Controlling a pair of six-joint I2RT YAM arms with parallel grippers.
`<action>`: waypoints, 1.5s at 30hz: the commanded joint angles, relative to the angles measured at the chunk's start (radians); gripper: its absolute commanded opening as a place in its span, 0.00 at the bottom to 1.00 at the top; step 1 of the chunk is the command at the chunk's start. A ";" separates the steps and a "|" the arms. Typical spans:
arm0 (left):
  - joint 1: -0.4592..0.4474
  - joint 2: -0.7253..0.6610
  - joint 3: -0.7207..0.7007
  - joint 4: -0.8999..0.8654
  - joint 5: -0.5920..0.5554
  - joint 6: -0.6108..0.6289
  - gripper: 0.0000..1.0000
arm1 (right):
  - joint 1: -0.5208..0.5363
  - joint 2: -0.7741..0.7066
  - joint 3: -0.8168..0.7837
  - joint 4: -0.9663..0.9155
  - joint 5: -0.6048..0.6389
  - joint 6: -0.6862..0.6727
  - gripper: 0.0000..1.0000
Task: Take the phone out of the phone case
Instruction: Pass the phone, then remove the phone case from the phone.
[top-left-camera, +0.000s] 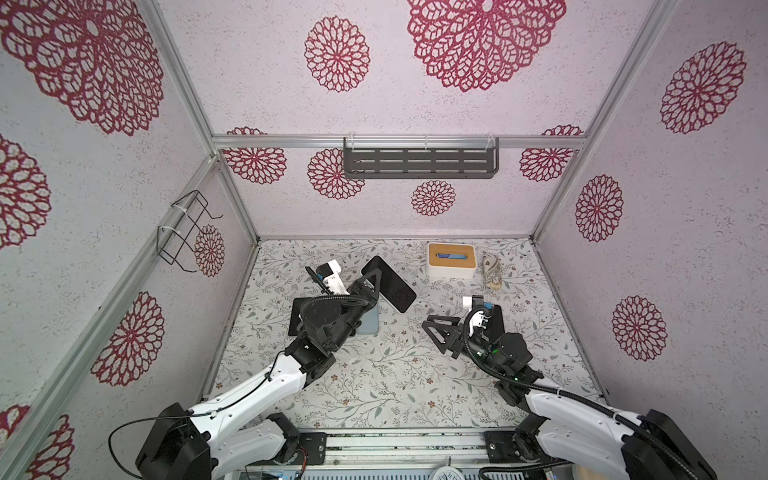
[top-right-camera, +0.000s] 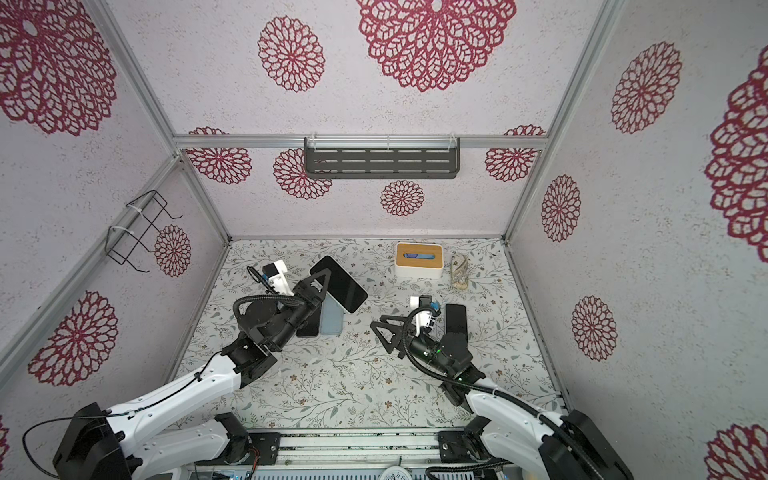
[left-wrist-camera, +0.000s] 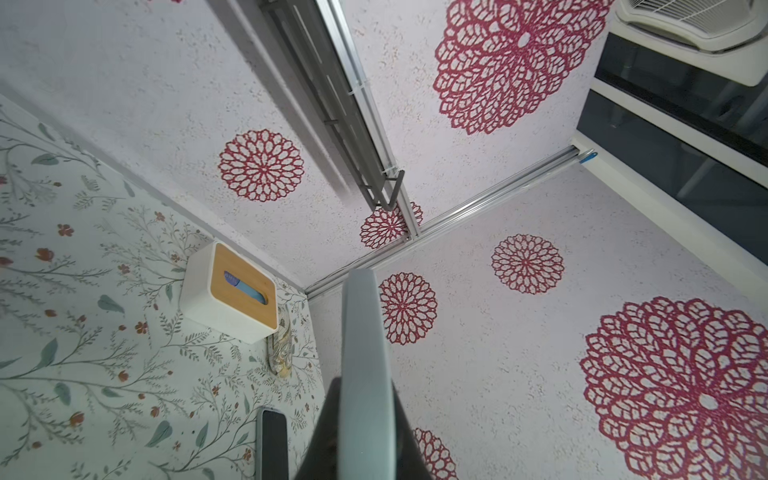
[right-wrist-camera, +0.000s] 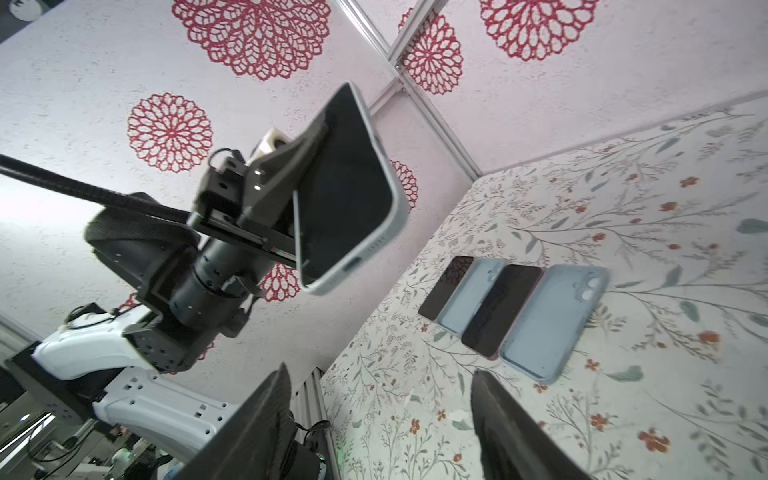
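Left gripper (top-left-camera: 371, 284): clamped tight on the cased phone, one finger across the screen and the other behind the case back. It holds the phone in the air over the left half of the tabletop (top-left-camera: 374, 395).
Phone (right-wrist-camera: 345, 195): dark screen turned up and toward the right arm. It is seated in the case and not yet out.
Case (right-wrist-camera: 397, 187): pale blue rim showing all round the phone. It appears edge-on between the jaws in the left wrist view.
Right gripper (top-left-camera: 434, 332): jaws spread wide with nothing between them, high over the right half of the tabletop.
Relation: the phone lies above the right gripper and toward the left edge, near it but apart. Its long axis runs roughly from far edge to near edge, slanted. The port end points toward the right gripper, and the long side away from the left gripper is free.
Nearer arm: the right arm is the only free one, so the pull or peel probably falls to it, at the free port end.
Row (right-wrist-camera: 498, 307): two dark phones and two blue cases lie flat side by side near the left edge, under the left arm.
Spare phone (top-left-camera: 495, 322): lies flat beside the right wrist.
Box (top-left-camera: 451, 259): sits at the far edge, well apart.
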 joint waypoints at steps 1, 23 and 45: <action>-0.020 -0.010 -0.002 0.126 -0.025 -0.050 0.00 | 0.029 0.053 0.024 0.323 -0.003 0.070 0.67; -0.076 0.041 -0.077 0.322 -0.080 -0.154 0.00 | 0.119 0.202 0.057 0.482 -0.030 0.129 0.41; -0.105 0.053 -0.044 0.298 -0.049 -0.126 0.00 | 0.127 0.271 0.073 0.520 0.002 0.142 0.46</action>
